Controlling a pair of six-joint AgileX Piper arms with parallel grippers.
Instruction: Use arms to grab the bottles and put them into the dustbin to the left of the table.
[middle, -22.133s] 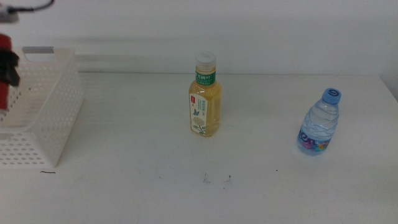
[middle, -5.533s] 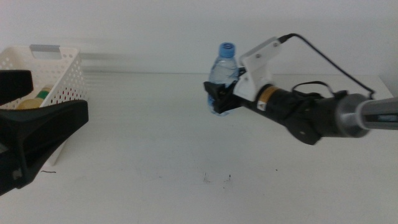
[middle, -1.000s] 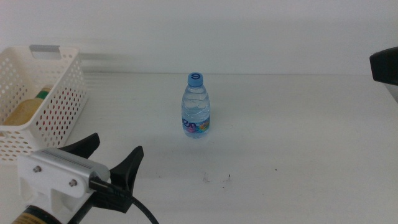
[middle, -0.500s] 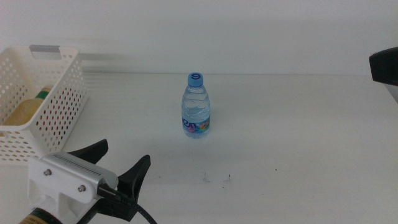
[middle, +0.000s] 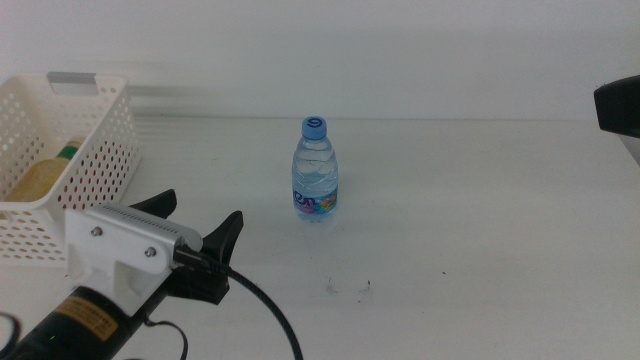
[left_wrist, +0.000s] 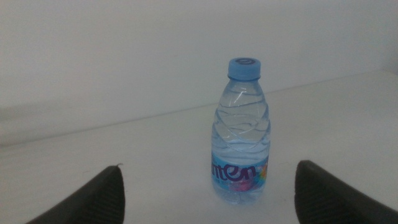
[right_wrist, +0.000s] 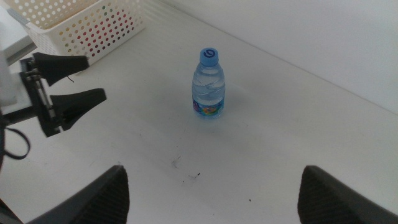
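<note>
— Where's the last bottle from you?

— The water bottle (middle: 315, 169) stands upright at the centre of the middle view, on the table (middle: 480, 250). My left gripper (middle: 190, 232) sits at lower left, so the bottle lies up and to the right of it, well apart.

— Jaws?

— Spread wide and empty. In my left wrist view the water bottle (left_wrist: 242, 133) stands between them, its long axis vertical.

— And the other arm?

— My right gripper (right_wrist: 211, 186) is also wide open and waits high up. I judge my left nearer, and the dustbin (middle: 95, 170) at upper left is on its side.
</note>
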